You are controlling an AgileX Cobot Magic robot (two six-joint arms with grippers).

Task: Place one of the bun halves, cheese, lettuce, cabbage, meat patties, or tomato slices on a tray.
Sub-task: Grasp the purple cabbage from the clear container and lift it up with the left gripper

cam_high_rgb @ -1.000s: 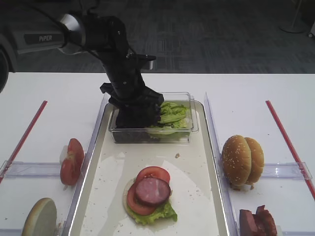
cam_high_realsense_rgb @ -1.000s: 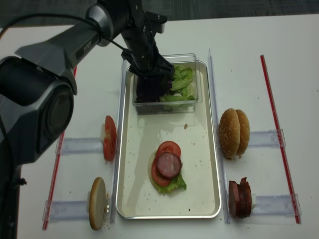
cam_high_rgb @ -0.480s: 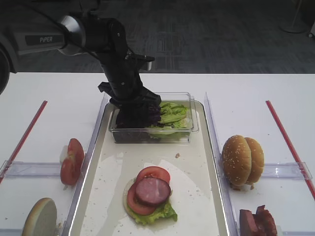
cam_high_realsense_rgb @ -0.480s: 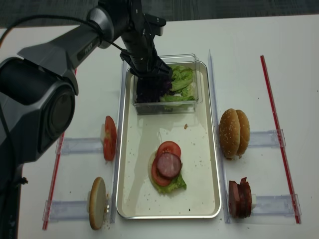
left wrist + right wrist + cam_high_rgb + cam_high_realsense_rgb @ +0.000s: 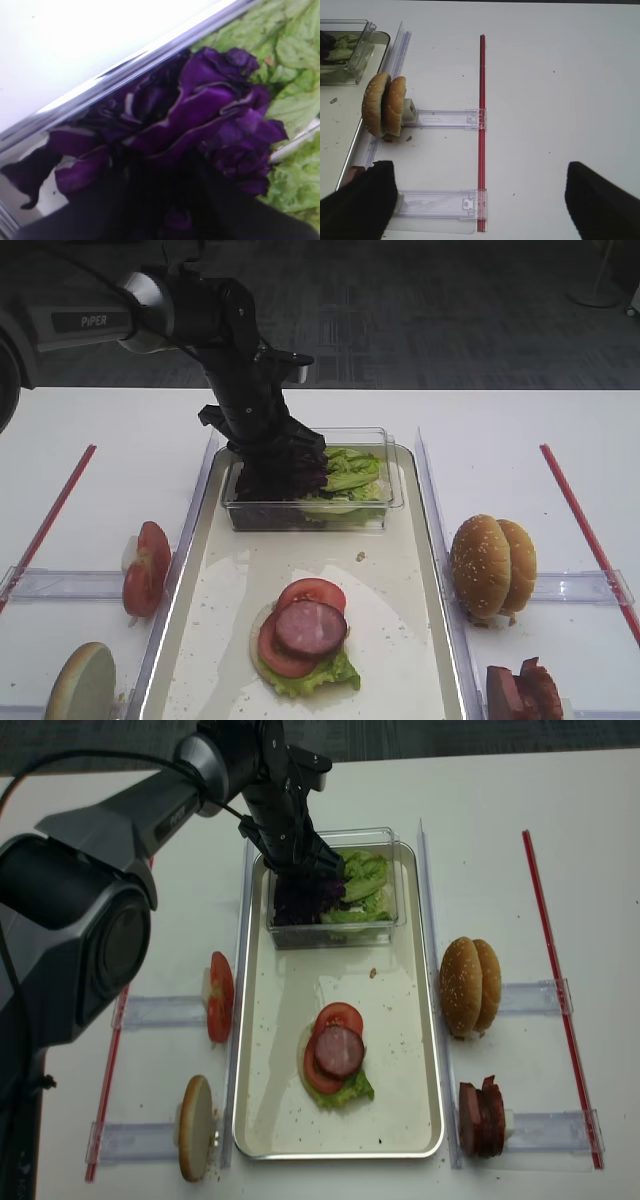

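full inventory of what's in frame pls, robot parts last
tray: 1, cream floor, silver rim, centre
clear box: 1, far end of tray
cabbage: purple, left side of box
lettuce: green, right side of box
stack: tomato, meat, lettuce, near end of tray
tomato slices: red, left of tray
bun half: 1, near left
bun halves: 2, golden, right of tray
meat patties: pinkish-brown, near right
red strips: 2, outer sides
left gripper: black, in the cabbage
right gripper: black, open, above table
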